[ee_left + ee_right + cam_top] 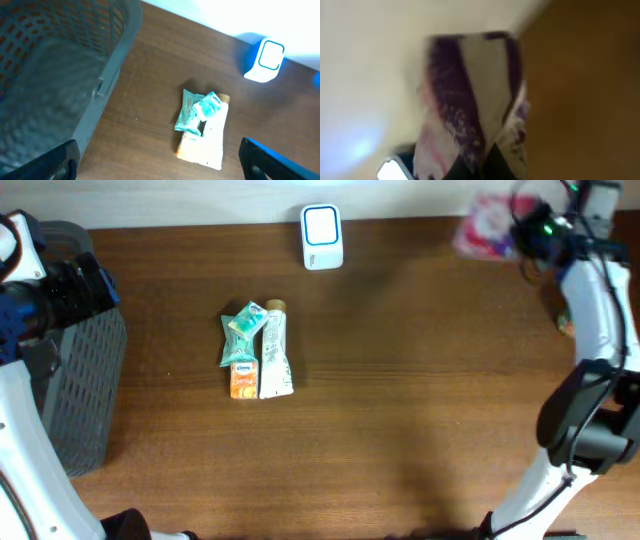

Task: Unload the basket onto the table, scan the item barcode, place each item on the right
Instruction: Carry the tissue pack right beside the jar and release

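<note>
The wooden table (400,430) carries everything. At its left edge stands the grey mesh basket (90,380), the only container, and no item shows in the part of it that the left wrist view takes in, though that part is blurred. The left gripper (157,155) hangs by the basket's rim with its fingers spread wide and nothing between them. The right gripper (515,235) is pressed together on a pink and purple soft packet (485,227), the thing to be scanned, held up over the far right corner and well apart from the white and blue scanner (322,237) at the middle of the far edge. Left of centre lie a white tube (275,355), a teal packet (243,330) and a small orange carton (244,380), all touching. The main risk, as I judge it, is the soft packet: pinched at one end, it may sag, fold or slip, so its barcode never faces the scanner squarely. Which side bears the barcode I cannot tell. A low pass could also knock the scanner.
</note>
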{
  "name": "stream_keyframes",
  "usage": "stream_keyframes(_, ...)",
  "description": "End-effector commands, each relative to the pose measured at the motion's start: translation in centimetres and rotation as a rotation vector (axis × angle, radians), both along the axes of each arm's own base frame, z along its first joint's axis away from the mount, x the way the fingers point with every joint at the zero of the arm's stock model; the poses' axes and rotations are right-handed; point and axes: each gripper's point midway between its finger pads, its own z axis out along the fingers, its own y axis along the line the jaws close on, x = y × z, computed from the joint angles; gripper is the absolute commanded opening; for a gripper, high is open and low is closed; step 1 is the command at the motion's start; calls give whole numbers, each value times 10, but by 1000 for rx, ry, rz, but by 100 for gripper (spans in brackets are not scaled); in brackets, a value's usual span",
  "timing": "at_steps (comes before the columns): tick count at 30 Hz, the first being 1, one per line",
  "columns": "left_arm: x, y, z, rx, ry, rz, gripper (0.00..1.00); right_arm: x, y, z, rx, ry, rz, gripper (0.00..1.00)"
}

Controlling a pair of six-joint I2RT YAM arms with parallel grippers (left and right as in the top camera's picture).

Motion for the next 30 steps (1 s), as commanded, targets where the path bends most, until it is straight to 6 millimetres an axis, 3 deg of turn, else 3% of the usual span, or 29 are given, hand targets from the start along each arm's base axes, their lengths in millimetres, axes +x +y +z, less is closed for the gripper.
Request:
stream_keyframes(1, -4, 0, 7, 4, -20, 8, 99, -47, -81, -58, -136, 243, -156, 4)
stream_keyframes(2, -4, 0, 7, 4, -21, 8, 99, -58, -97, -70, -183, 297, -167, 4)
stream_keyframes(3, -4, 0, 7, 4, -20, 8, 99, -71, -117, -77, -228, 351, -222, 14)
stream_keyframes(5, -4, 0, 7, 4, -21, 8, 99, -77, -129, -76, -266, 363, -218, 18)
stream_keyframes(7, -4, 0, 7, 4, -21, 8, 99, -73, -121, -59, -236, 313, -164, 50)
stream_keyframes(8, -4, 0, 7, 4, -20, 8, 99, -62, -105, -42, -209, 246, -82, 58)
stream_keyframes(9, -4, 0, 7, 4, -21, 8, 99, -49, -79, -17, -162, 150, 37, 61)
stream_keyframes(11, -4, 0, 7, 4, -20, 8, 99, -34, -2, 29, -19, -44, 344, 67)
stream_keyframes(12, -4, 0, 7, 4, -20, 8, 99, -35, 39, 40, 45, -106, 500, 79)
stream_keyframes(14, -4, 0, 7, 4, -21, 8, 99, -54, 121, 30, 75, -62, 741, 98)
stream_keyframes(16, -4, 0, 7, 4, -21, 8, 99, -76, 186, 1, -6, 72, 886, 99)
stream_keyframes(18, -4, 0, 7, 4, -21, 8, 99, -87, 220, -23, -129, 187, 924, 99)
stream_keyframes(19, -4, 0, 7, 4, -20, 8, 99, -95, 249, -31, -175, 214, 977, 99)
stream_keyframes(22, -4, 0, 7, 4, -21, 8, 99, -116, 323, -35, -243, 189, 1118, 99)
stream_keyframes(24, -4, 0, 7, 4, -20, 8, 99, -128, 359, -34, -286, 158, 1184, 99)
stream_keyframes(30, -4, 0, 7, 4, -21, 8, 99, -150, 395, -38, -291, 157, 1264, 99)
